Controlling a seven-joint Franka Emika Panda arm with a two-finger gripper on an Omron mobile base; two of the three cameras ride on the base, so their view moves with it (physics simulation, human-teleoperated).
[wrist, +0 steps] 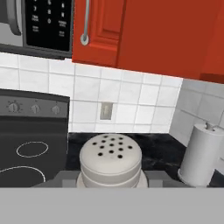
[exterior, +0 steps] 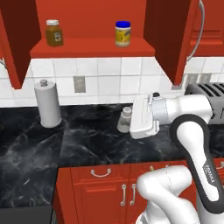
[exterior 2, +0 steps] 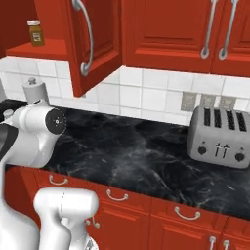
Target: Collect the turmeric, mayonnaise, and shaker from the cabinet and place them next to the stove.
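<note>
My gripper is shut on the shaker, a small pale shaker with a holed rounded top, held low over the black counter. In the open red cabinet, the turmeric stands at the shelf's left end and the blue-lidded mayonnaise further right. The turmeric also shows at the top left of the right base view. The stove, with white ring burners and grey knobs, lies to the left in the hand view, beyond the shaker.
A white paper-towel roll stands on the counter left of the shaker. A steel toaster sits at the right. The open cabinet door hangs above the counter. A black microwave hangs over the stove.
</note>
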